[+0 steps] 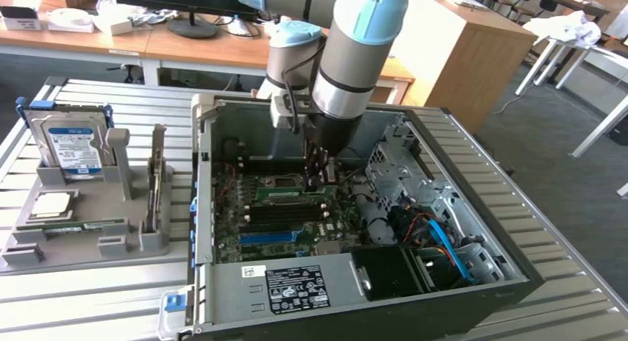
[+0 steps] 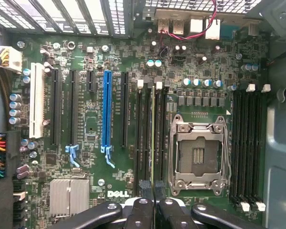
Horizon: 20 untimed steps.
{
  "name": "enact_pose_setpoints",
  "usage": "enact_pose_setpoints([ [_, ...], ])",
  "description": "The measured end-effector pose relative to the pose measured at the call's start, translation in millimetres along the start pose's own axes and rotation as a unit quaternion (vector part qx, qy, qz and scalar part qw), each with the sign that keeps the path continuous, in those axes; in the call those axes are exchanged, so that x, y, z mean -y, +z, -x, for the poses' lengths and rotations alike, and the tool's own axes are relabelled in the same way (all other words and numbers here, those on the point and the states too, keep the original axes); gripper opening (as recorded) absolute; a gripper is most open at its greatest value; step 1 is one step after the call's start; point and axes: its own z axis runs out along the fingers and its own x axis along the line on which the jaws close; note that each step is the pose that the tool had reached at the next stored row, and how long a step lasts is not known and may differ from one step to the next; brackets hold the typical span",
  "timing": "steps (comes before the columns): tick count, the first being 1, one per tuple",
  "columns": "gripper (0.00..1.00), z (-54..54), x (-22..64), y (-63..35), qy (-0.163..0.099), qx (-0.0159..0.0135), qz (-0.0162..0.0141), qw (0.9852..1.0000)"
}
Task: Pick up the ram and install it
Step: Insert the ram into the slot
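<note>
**Subject:** ram installation in the open computer case, which lies on the slatted desk.

1. **Arm.** It reaches straight down into the case. The gripper hangs over the motherboard, just beside the processor socket.
2. **Jaws.** They are drawn nearly together and clamp a thin green board seen edge-on, which I judge to be the ram. The grip appears to be on its upper edge, which would leave the contact edge free to face the board.
3. **Position.** The ram runs parallel to the dark memory slots beside the socket and lies in line with that bank. The alignment looks deliberate, since a stick can enter a slot only lengthwise. I cannot tell whether it touches or sits in a slot.
4. **Far bank.** The slots on the far side of the socket stand empty.
5. **Parts outside the case.** Well apart from the socket, on the exterior view's left, is a grey tray.
   - It carries a hard drive standing upright and an expansion card on edge.
   - It also carries a silver chip lying flat and a second green stick on its long edge.
   - Each sits in its own recess, presumably to present it in a known pose.
</note>
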Motion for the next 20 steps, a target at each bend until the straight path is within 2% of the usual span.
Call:
enact_pose_setpoints([
  [6,0.12,-0.3,-0.1,3.6,0.0,0.002,0.0,1.0],
  [20,0.12,-0.8,-0.1,9.2,0.0,0.0034,0.0,1.0],
])
